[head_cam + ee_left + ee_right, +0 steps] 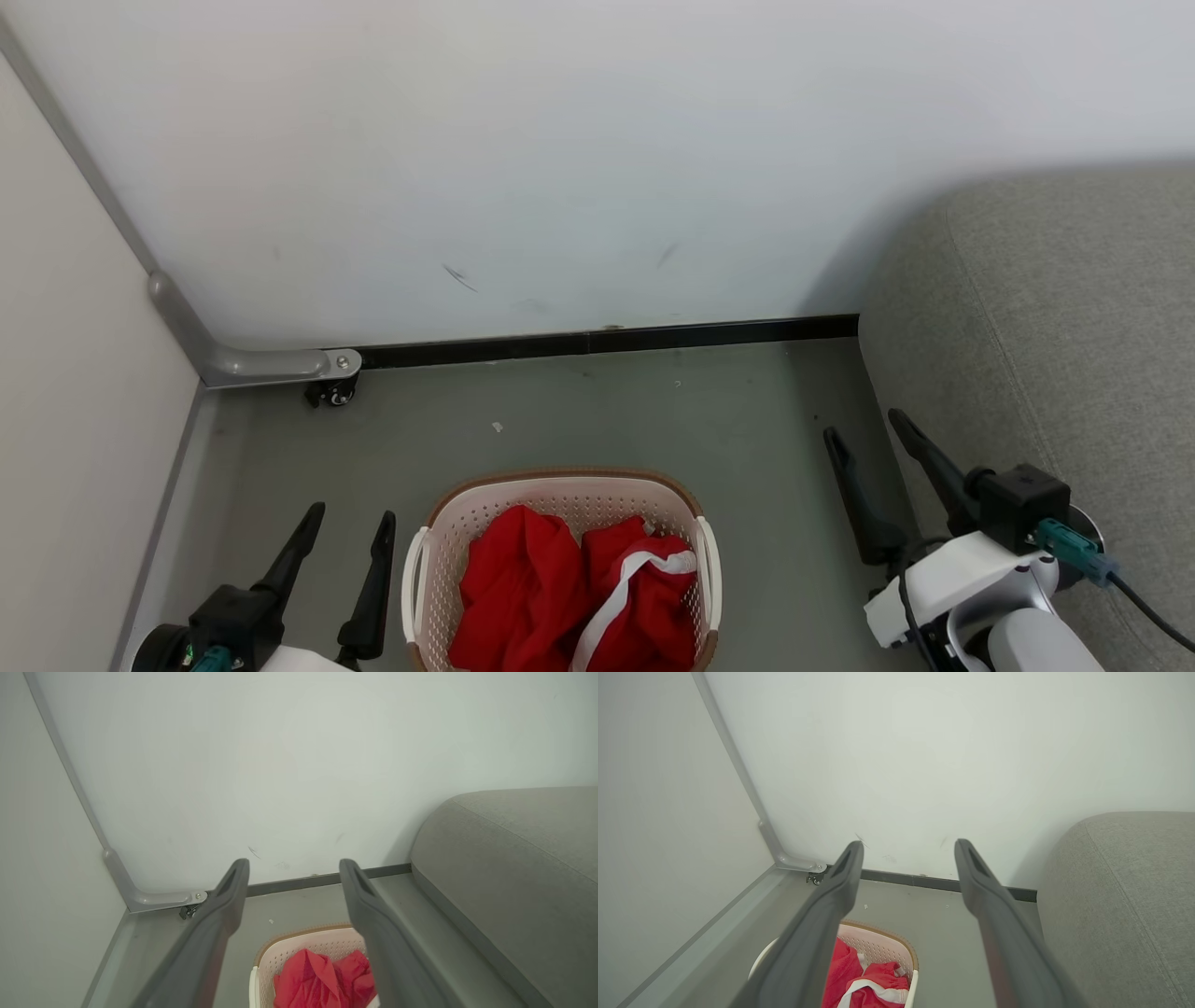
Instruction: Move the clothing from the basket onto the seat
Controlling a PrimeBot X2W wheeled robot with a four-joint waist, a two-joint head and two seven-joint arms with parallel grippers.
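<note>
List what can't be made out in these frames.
- The basket: its near end is cut by the head view's bottom edge, and its bottom is hidden under the clothing.
- The clothing: bunched, so the number of pieces can't be told.
- The sofa: runs off the head view's right edge, full extent unseen.
- Left wrist view: a finger of the left gripper hides the basket's side nearest the sofa.

The left gripper [353, 513] and right gripper [864, 425] have long black tapered fingers [934, 467], white wrist shells [952, 574] and teal plugs [1074, 551].
</note>
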